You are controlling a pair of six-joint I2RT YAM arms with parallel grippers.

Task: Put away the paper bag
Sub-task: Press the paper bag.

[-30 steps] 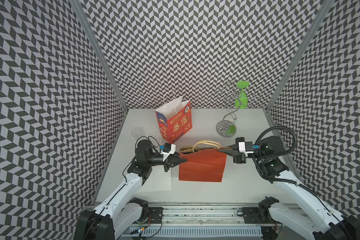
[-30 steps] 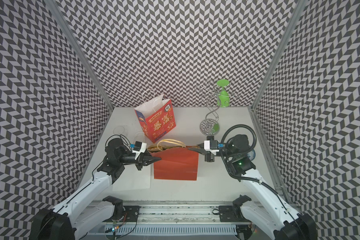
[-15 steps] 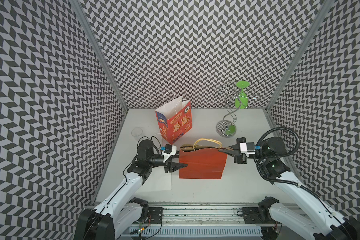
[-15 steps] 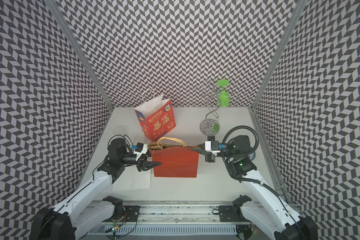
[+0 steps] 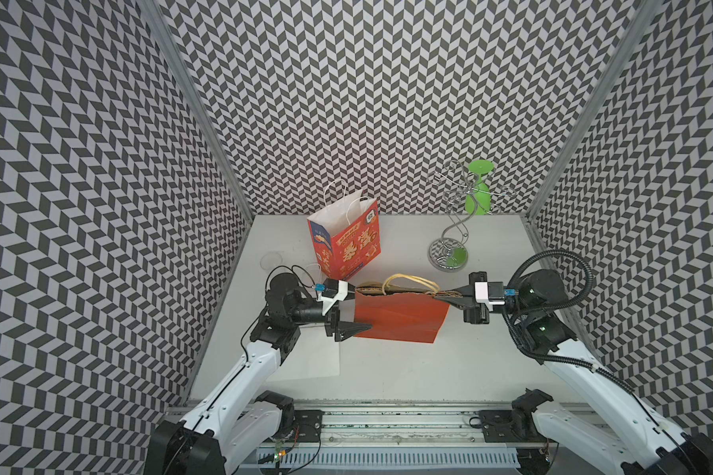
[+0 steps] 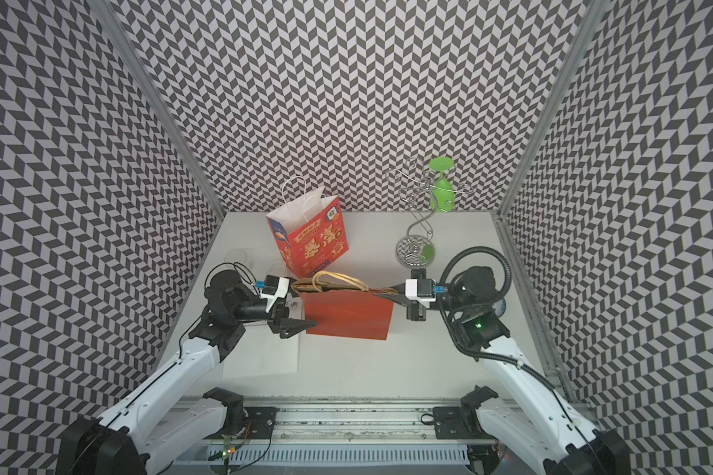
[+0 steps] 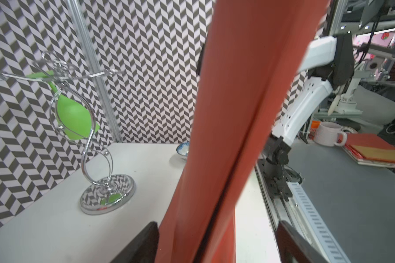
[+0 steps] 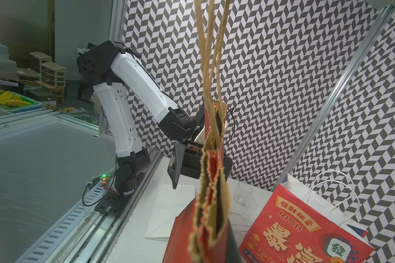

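Note:
A plain red-orange paper bag (image 5: 396,316) (image 6: 346,318), folded flat, hangs upright over the table with its tan twine handles (image 5: 408,281) on top. My right gripper (image 5: 455,298) (image 6: 392,294) is shut on the bag's upper right corner. My left gripper (image 5: 353,308) (image 6: 295,306) stands open at the bag's left edge, one finger on each side of it. In the left wrist view the bag (image 7: 226,136) runs between the spread fingers (image 7: 146,241) without being pinched. The right wrist view looks along the bag's serrated top edge (image 8: 212,205).
A printed red gift bag (image 5: 346,242) with white handles stands open at the back. A chrome stand (image 5: 449,251) holds a green glass (image 5: 478,193) at the back right. A clear cup (image 5: 271,260), a white sheet (image 5: 313,357) and a small bowl (image 7: 183,150) lie on the table.
My left gripper has opened and let go of the bag's left edge. The bag's lower edge has risen a little. The right gripper has kept its hold.

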